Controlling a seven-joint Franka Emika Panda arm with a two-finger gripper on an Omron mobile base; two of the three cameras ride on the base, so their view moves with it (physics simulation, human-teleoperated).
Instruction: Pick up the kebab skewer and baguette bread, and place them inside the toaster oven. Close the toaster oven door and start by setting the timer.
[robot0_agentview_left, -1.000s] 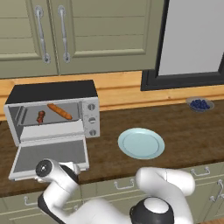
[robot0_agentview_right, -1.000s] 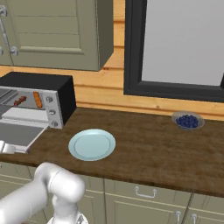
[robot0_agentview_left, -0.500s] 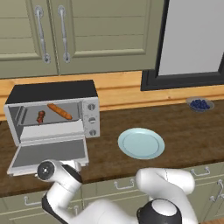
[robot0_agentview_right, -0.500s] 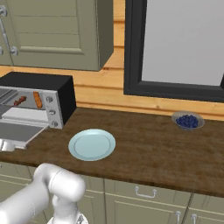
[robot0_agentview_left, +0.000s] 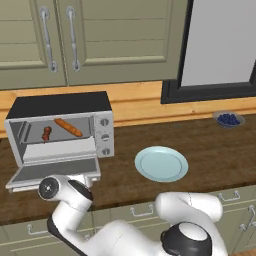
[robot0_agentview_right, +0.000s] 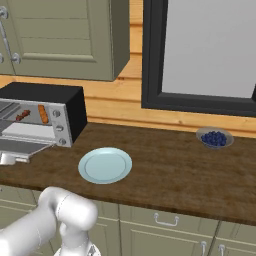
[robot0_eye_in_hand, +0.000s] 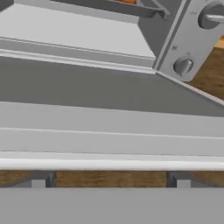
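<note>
The toaster oven (robot0_agentview_left: 60, 131) is sitting at the left end of the wooden tabletop (robot0_agentview_left: 210, 145) with the toaster oven door (robot0_agentview_left: 52, 171) tilted partway up in front of it. Inside, the kebab skewer (robot0_agentview_left: 46, 133) is resting at the left of the rack and the baguette bread (robot0_agentview_left: 68, 127) just to its right (apart, not touching). The pincer (robot0_eye_in_hand: 110, 180) is hovering at the door's front edge, its tips standing wide apart with nothing between them. Further right a pale blue plate (robot0_agentview_left: 161, 164) is lying bare, and a small bowl of blueberries (robot0_agentview_left: 228, 119) is sitting near the far right.
</note>
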